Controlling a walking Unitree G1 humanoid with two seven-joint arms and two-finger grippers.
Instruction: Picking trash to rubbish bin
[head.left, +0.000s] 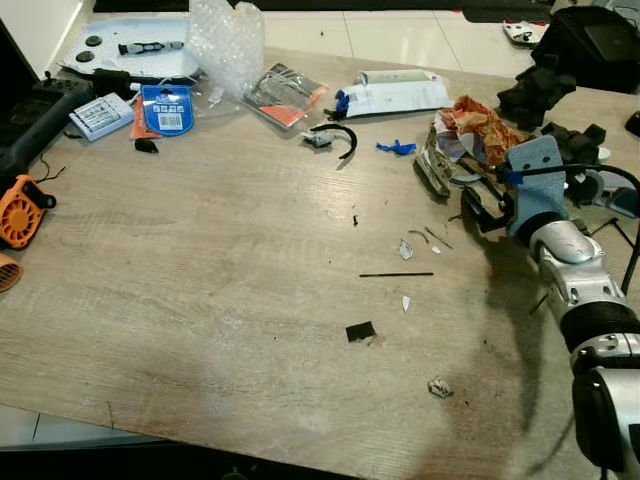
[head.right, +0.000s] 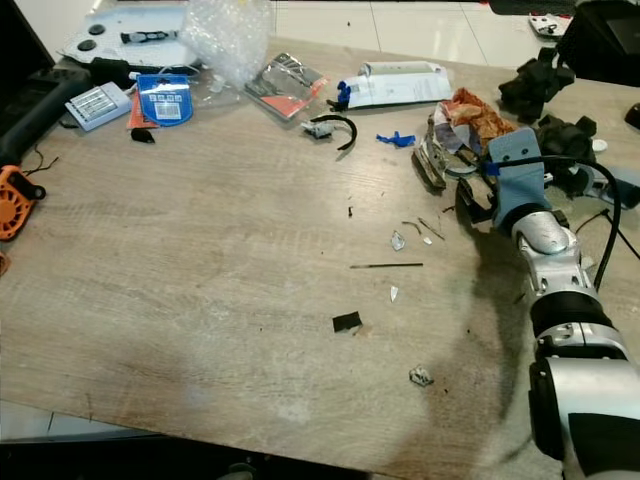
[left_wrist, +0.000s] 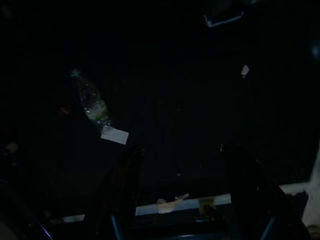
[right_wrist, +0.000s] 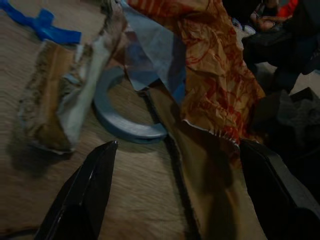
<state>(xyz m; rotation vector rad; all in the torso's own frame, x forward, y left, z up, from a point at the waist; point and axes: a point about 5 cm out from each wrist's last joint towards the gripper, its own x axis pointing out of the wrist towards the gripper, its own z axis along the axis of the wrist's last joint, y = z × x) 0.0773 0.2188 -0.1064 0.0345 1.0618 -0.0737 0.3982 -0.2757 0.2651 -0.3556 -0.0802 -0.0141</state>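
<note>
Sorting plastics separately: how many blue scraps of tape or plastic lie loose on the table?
1 clear: the blue scrap beside the crumpled wrapper pile, ahead of the right gripper. Others may hide under that pile.

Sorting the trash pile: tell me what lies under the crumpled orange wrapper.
Under the orange wrapper, pale blue paper and a grey-blue ring poke out. The open right gripper hovers before them. Anything deeper is covered.

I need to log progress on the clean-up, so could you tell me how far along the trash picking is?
Nothing looks done yet: the black scrap, the thin stick and the blue tape bit all lie on the table. In hand: the right gripper, open and empty, points at the crumpled orange wrapper. Left: all pickups and binning.
</note>
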